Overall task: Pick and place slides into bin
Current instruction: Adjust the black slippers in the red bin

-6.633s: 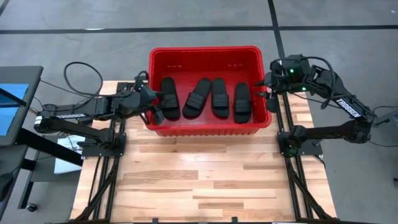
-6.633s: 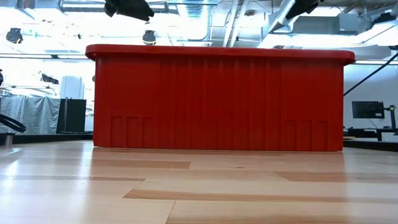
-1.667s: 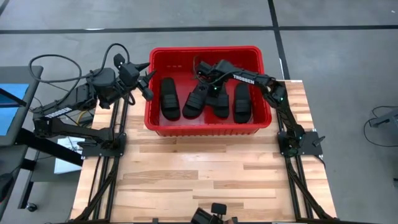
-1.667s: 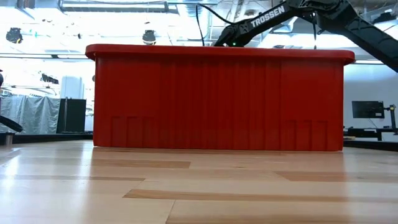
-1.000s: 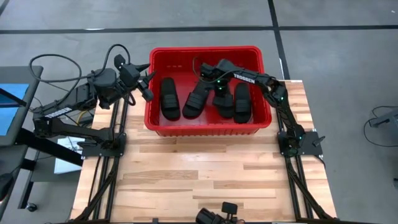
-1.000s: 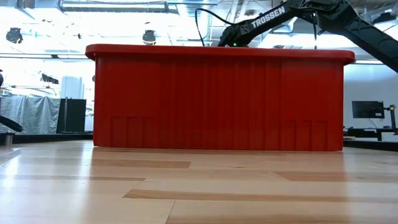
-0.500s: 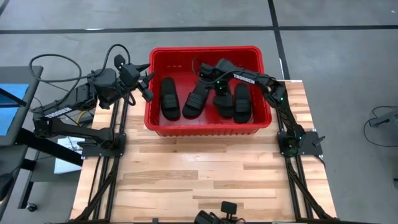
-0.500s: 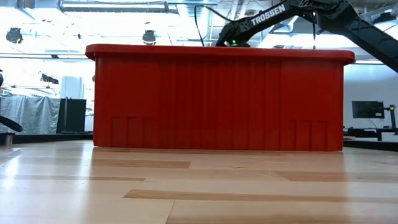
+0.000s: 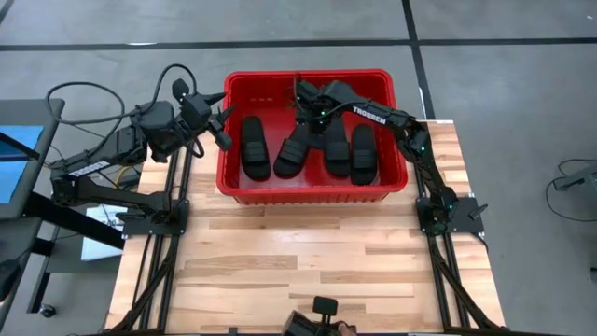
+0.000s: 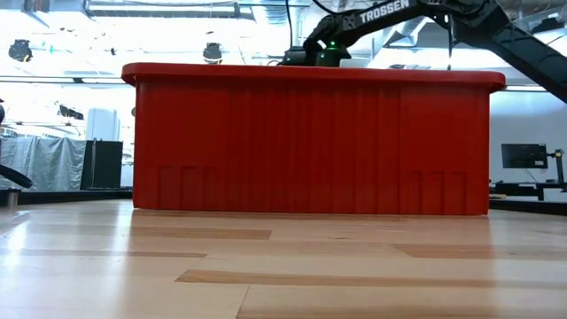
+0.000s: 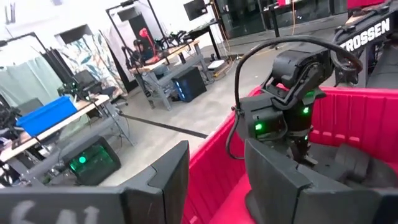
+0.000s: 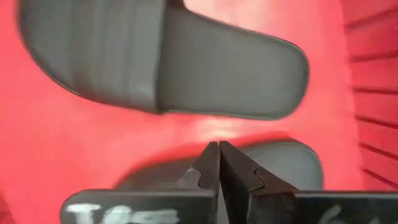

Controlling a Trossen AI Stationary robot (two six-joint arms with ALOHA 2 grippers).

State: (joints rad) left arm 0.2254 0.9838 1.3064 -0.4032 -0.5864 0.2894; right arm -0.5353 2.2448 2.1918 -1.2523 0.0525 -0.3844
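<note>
Overhead and level views of a two-arm robot at a wooden counter (image 9: 308, 261). A large red bin (image 9: 308, 191) stands at the far end of the counter, between the two arm bases. All four black slides lie inside it in a row on the bin floor, soles down, roughly parallel: the first slide (image 9: 254, 147) nearest the left wall, the second slide (image 9: 296, 148) tilted slightly, the third slide (image 9: 336, 149) beside it, and the fourth slide (image 9: 365, 154) nearest the right wall.

The right arm reaches in over the bin's right rim. The right tool (image 9: 300, 105) hangs above the far ends of the second and third slides; its fingers (image 12: 211, 165) are pressed together with nothing between them, and two slides show on the red floor beneath. From counter height only the arm's upper part rises above the bin's rim.

The left tool (image 9: 222, 138) waits outside the bin, just beside its left wall, its fingers (image 11: 273, 183) parted and holding nothing.
</note>
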